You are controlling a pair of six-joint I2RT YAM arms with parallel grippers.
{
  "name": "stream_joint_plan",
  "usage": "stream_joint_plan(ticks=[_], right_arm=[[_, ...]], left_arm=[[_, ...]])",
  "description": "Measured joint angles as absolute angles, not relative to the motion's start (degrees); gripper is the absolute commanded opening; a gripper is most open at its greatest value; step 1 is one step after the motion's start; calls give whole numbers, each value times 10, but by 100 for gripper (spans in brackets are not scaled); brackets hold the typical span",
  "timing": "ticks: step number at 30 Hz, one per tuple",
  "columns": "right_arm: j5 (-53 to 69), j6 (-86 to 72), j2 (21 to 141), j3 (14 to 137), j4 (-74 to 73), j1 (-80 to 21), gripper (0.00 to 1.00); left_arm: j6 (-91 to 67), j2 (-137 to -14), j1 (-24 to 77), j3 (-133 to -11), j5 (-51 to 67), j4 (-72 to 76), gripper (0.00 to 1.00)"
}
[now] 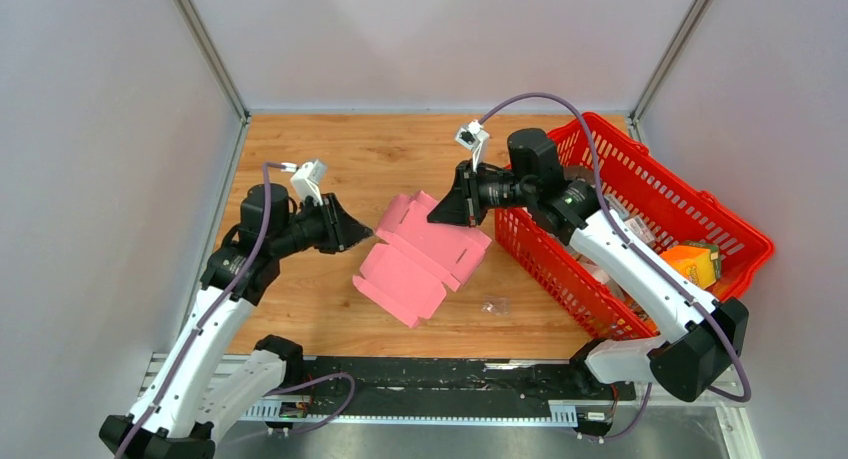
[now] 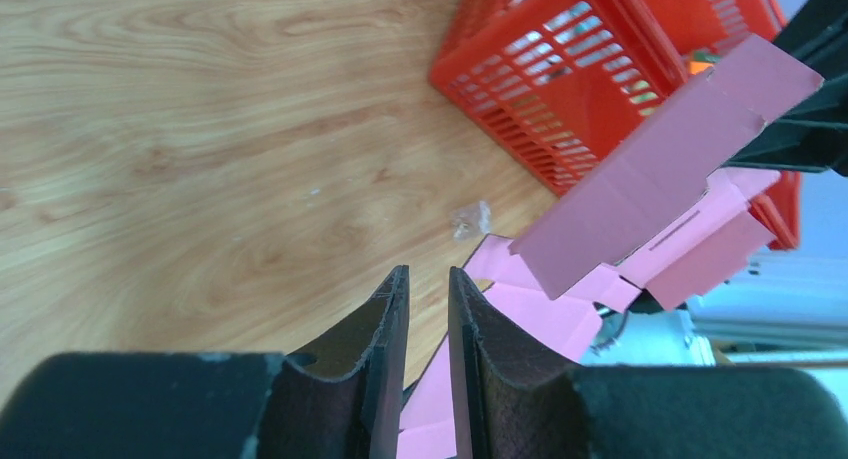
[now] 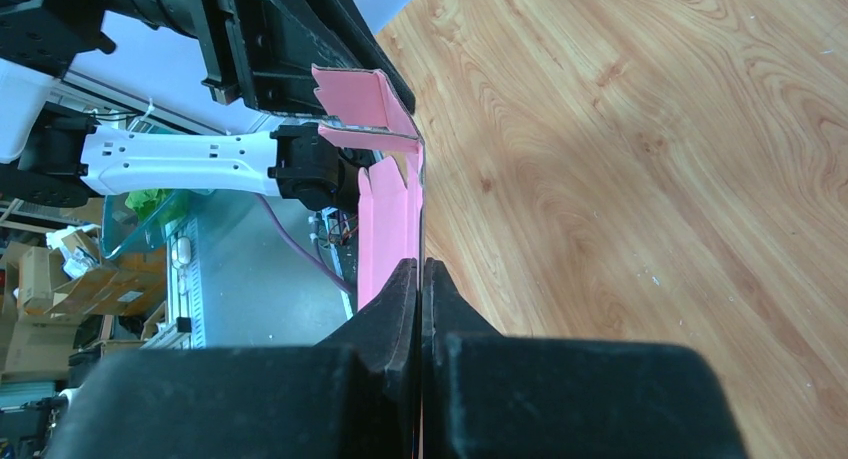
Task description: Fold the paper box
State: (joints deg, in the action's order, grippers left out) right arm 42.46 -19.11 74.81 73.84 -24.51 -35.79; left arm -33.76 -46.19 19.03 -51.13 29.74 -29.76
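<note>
Judging by the lie of the card, early in the fold. Over the wooden table (image 1: 330, 159), just left of the red basket (image 1: 640, 179): the paper box (image 1: 425, 254), lifted and tilted between the two arms, mostly an open blank.

Done, as far as visible: side panels and a few tabs turned up along their creases, one long flap standing at the right end. Left, by estimate: bringing the walls together, tucking the tabs, closing to a compact rectangle. No closed corner seen.

Clamped flat on the upper right flap: the right gripper (image 1: 437, 214), with pink card running straight out from between its fingers (image 3: 385, 319). At the box's left edge: the left gripper (image 1: 362, 234), jaws a narrow slot apart, pink card showing in and below the slot. Contact with either jaw not to be made out, so no firm hold claimed.

Hidden or unclear:
- underside of the box
- near corner touching the table or hovering, not settled from above
- slot detail too small to read
- basket goods mostly behind mesh, apart from something orange (image 1: 690, 264)
- small clear scrap (image 1: 494, 305) on the table near the basket, identity unknown
</note>
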Motion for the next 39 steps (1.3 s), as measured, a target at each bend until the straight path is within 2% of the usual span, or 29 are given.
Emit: stream_joint_plan(ticks=[6, 18, 29, 39], right_arm=[[425, -193, 748, 738, -245, -358, 0], [426, -205, 748, 738, -226, -358, 0], [426, -214, 748, 738, -220, -358, 0], [428, -248, 758, 738, -215, -358, 0]], left_arm=[[-316, -456, 190, -553, 218, -351, 28], [-316, -507, 204, -559, 243, -349, 25], [-310, -490, 235, -559, 264, -329, 21], [-309, -473, 281, -559, 226, -320, 19]])
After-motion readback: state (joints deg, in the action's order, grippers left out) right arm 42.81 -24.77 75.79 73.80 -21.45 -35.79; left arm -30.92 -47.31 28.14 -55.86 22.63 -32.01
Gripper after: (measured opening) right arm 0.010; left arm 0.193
